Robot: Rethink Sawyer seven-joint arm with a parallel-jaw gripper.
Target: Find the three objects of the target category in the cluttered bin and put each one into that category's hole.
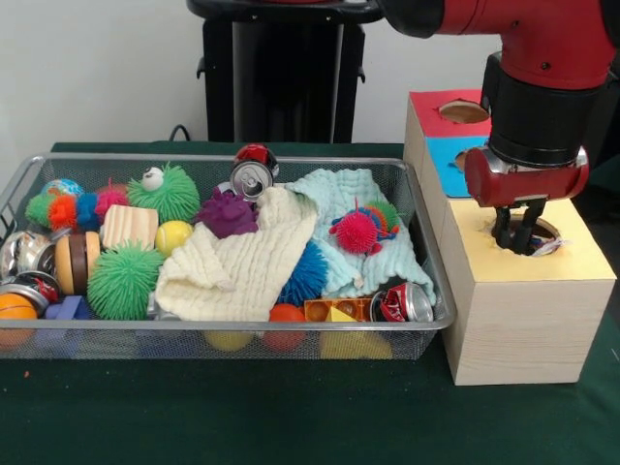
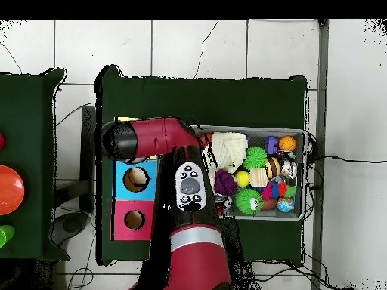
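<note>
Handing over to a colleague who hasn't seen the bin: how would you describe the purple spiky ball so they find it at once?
Start at the wire mesh bin. Near the middle of its far side, the cream cloth has an upper edge; the purple spiky ball sits just left of it, below the silver can. It is the only dark purple fuzzy ball; its neighbours are green or yellow.

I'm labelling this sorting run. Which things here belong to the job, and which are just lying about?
Job: hand over the yellow hole; wooden box with its holes; wire bin of toys, cans and cloths.
Lying about: orange disc on the side table.
</note>
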